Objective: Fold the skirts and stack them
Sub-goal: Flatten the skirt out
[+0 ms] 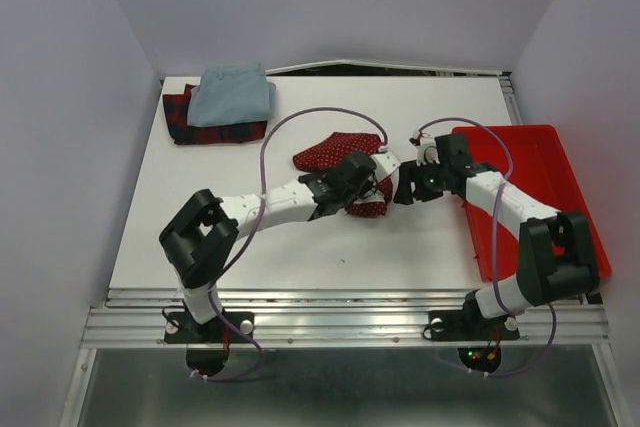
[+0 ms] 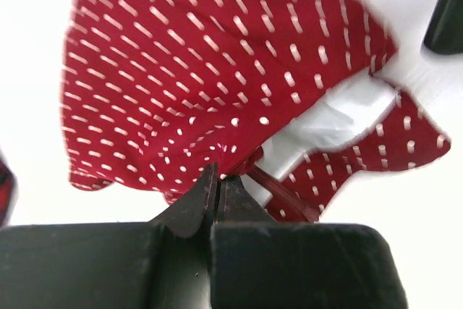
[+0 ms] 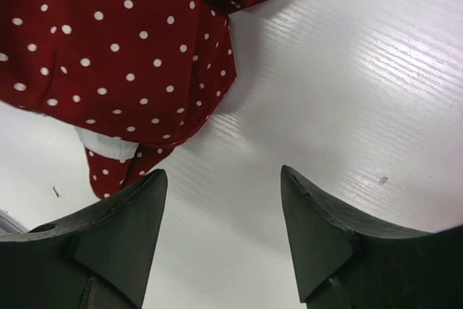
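Left hand point(image 2: 217, 175) clamps the dark red cloth skirt with tiny white dots point(image 2: 181, 70) at the middle of the white table point(image 3: 347, 70). The right hand point(image 3: 221, 175), fingers apart, hovers just beside it. A pale blue cloth skirt point(image 1: 232, 95) lies atop the red-and-navy plaid cloth skirt point(image 1: 215, 133) at the far-left corner.

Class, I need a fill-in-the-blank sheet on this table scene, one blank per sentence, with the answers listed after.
The left gripper has its jaws ___ on the dotted skirt.
The right gripper has its jaws ___, holding nothing.
The plaid skirt lies ___ the pale blue skirt.
The red tray sits to the ___ of the dotted skirt.
Answers: shut, open, under, right.
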Robot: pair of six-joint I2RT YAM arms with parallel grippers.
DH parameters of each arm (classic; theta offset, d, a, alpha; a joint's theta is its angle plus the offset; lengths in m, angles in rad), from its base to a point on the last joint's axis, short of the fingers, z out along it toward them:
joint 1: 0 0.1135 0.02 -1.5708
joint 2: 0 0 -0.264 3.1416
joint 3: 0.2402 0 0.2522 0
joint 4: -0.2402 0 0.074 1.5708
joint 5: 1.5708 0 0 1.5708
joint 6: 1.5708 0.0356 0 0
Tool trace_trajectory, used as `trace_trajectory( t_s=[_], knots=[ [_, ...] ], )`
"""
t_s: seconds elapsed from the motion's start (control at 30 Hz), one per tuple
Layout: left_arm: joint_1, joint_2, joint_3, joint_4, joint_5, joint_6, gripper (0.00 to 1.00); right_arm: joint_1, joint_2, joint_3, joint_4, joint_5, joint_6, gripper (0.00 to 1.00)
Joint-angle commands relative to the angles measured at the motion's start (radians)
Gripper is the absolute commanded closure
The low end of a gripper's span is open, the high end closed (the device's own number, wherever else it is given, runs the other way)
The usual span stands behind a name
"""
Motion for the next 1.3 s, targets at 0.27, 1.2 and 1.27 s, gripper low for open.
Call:
trace_trajectory(
  t_s=[0.27, 1.2, 1.27],
  knots=[
    [0.256, -0.009, 0.588, -0.389, 0.437, -0.097, 1.00, -0.008, -0.071, -0.103, 0.370, -0.031, 0.093, 0.32],
    [0.340, 0.099, 0.801, -0.441, 0.494, -0.147, 1.00, 0.323, 0.001, -0.053, 0.510, 0.056, 0.363, 0.38],
    [0.354, 0.113, 0.809, -0.440, 0.500, -0.160, 1.00, 0.352, 0.045, -0.027, 0.502, 0.155, 0.403, 0.37]
  ],
)
